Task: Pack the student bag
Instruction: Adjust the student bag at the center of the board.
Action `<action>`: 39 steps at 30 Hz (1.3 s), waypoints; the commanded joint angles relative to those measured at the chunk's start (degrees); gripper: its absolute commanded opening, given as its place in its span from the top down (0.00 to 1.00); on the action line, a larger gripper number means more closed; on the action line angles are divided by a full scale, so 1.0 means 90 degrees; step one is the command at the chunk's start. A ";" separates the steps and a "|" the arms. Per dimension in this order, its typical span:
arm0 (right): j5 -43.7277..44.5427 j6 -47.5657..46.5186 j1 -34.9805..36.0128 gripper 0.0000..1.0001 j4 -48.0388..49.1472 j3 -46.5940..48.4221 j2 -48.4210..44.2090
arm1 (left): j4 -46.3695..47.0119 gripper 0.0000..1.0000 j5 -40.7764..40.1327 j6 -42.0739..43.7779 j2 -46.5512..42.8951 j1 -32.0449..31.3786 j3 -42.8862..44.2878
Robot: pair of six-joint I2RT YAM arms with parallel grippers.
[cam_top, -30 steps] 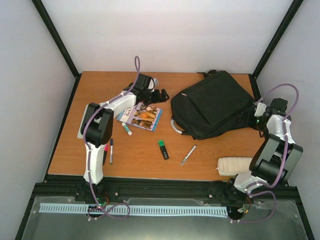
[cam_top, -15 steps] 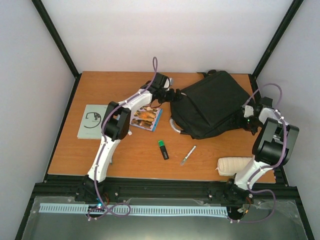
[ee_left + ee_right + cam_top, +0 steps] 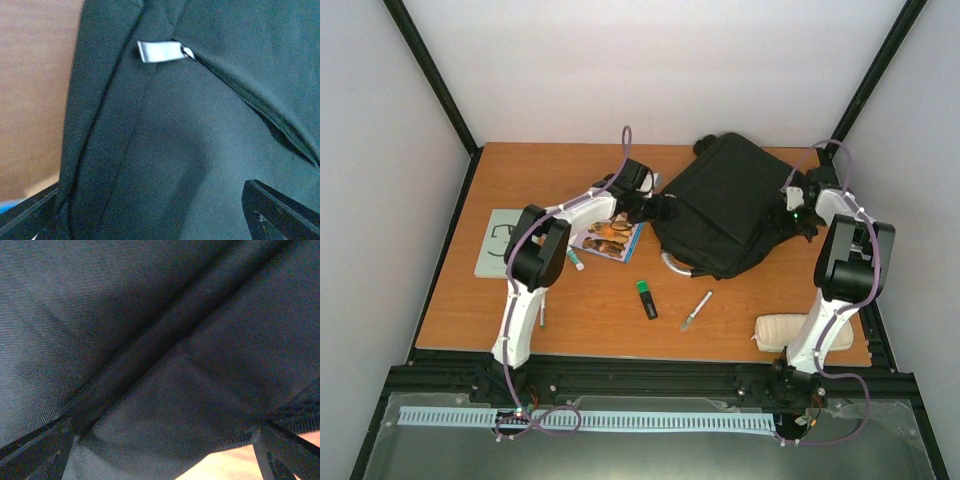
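Observation:
The student bag point(image 3: 730, 200), a big black backpack, lies at the back middle of the table, its pale grey loop handle point(image 3: 672, 263) pointing to the front. My left gripper point(image 3: 658, 208) stands open against the bag's left side. In the left wrist view black fabric point(image 3: 200, 125) fills the space between the spread fingers point(image 3: 280, 210), and a pale zip tab point(image 3: 159, 51) shows above. My right gripper point(image 3: 792, 212) is open at the bag's right side. The right wrist view shows bag fabric point(image 3: 150, 340) across its wide fingers point(image 3: 285, 450), with a strip of table below.
A picture booklet point(image 3: 610, 237) and a small white stick point(image 3: 574, 258) lie left of the bag. A green-capped marker point(image 3: 646, 298) and a silver pen point(image 3: 697, 310) lie in front. A white pouch point(image 3: 788, 330) sits front right, a pale green notebook point(image 3: 498, 243) far left.
Both grippers have closed in on the bag from either side. The bag has turned and bunched up, looking narrower. The left arm swung right and uncovered the green notebook.

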 commanded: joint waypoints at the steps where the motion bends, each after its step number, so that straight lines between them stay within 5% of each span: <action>1: 0.0103 0.0173 0.0332 0.00 -0.0050 0.0559 0.0413 | 0.0319 0.07 0.0409 -0.0092 -0.0720 -0.0193 -0.0702; 27: 0.0474 0.0362 0.0687 0.00 0.0048 0.0711 0.0489 | 0.0180 0.09 0.0386 0.0296 -0.1674 -0.1355 -0.2212; 39: 0.0181 0.0660 0.0416 0.00 -0.0115 0.0578 -0.1373 | -0.1523 0.00 -0.0688 0.0706 -0.2765 -0.1355 -0.2194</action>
